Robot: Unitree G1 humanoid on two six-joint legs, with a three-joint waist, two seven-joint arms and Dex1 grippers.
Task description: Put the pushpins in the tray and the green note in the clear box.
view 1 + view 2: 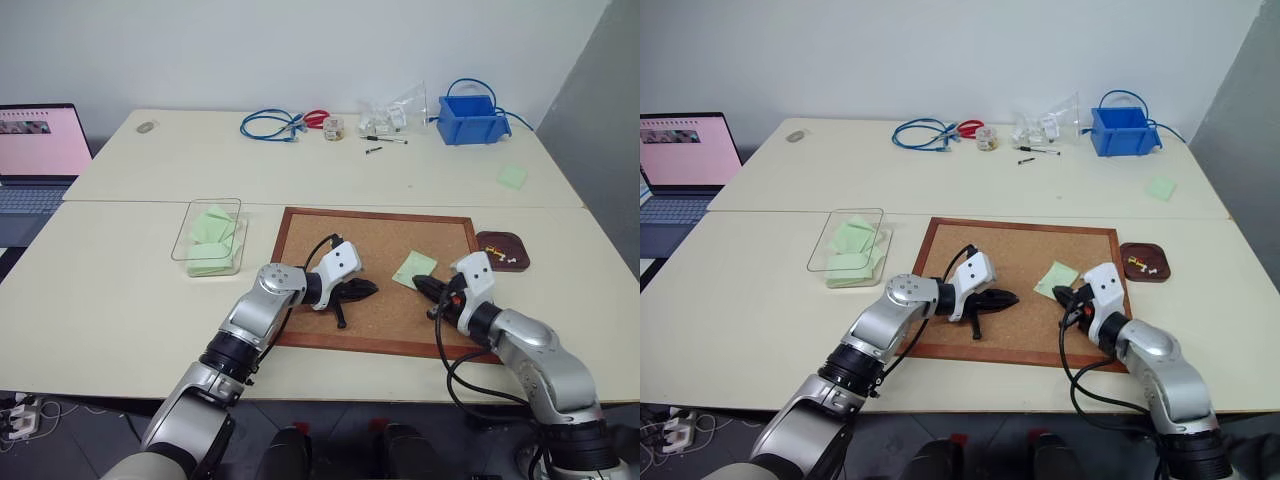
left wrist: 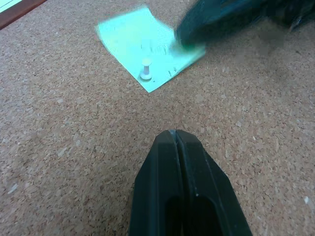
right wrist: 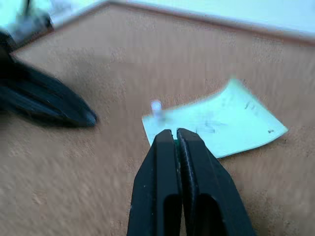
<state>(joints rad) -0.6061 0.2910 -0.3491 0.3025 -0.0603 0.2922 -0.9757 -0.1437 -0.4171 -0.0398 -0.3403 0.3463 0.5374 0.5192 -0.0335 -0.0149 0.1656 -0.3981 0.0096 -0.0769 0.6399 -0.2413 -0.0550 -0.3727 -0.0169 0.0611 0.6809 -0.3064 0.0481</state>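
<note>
Item, my right gripper (image 3: pixel 175 133): fingers pressed together, clamped on the near corner of the green note (image 1: pixel 415 268), towards the right end of the cork board (image 1: pixel 300 240); item, the green note: pale green square slip lying on the cork surface towards its right side, one whitish pushpin (image 2: pixel 146 74) standing in it near the held corner, faint dark marks on the paper; item, my left gripper (image 2: pixel 176 135): fingers shut together with nothing between them, poised low over the middle of the cork board, pointing towards the note and apart from it; item, the tray (image 1: pixel 503 250): small dark brown glossy dish on the table just beside the board's right edge, holding a few pushpins (image 1: pixel 505 259), too small to count with certainty; item, the clear box (image 1: pixel 209 237): transparent shallow container on the table left of the board, several pale green slips (image 1: pixel 212 226) already inside; item, a spare green slip (image 1: pixel 512 177) on the far right of the table; item, blue bin (image 1: pixel 470 120) at the far edge, with a blue cable (image 1: pixel 268 125), red scissors (image 1: pixel 317 118) and small clutter alongside; item, an open laptop (image 1: pixel 38 150) at the far left.
</note>
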